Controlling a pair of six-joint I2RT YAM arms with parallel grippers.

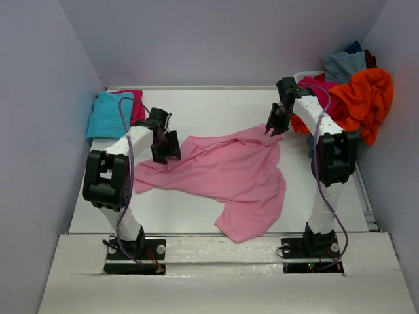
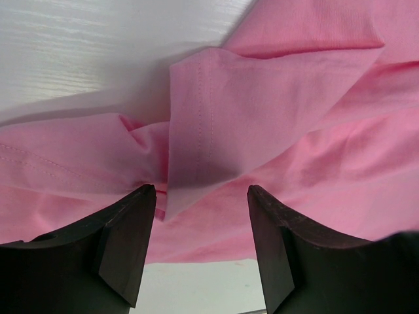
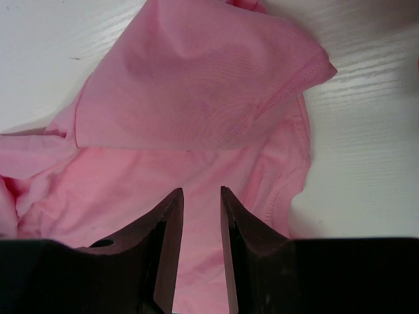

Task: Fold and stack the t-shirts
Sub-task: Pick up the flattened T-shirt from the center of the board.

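Note:
The light pink t-shirt (image 1: 222,171) lies crumpled and spread on the white table (image 1: 196,108). My left gripper (image 1: 165,149) hovers over the shirt's left part, open, with a folded hem (image 2: 196,137) between and beyond its fingers. My right gripper (image 1: 272,129) is at the shirt's far right corner, jaws a narrow gap apart, with smooth pink cloth (image 3: 203,131) showing in the gap and a sleeve (image 3: 262,78) folded over ahead. A turquoise shirt (image 1: 110,114) lies on a magenta one (image 1: 136,104) at the far left. Orange (image 1: 366,98), grey-blue (image 1: 344,65) and magenta (image 1: 322,91) shirts are piled at the far right.
Grey walls close the table in at the left, back and right. The pile at the far right spills over the rim of a white basket beside my right arm (image 1: 330,157). The arm bases (image 1: 134,252) stand on the near ledge.

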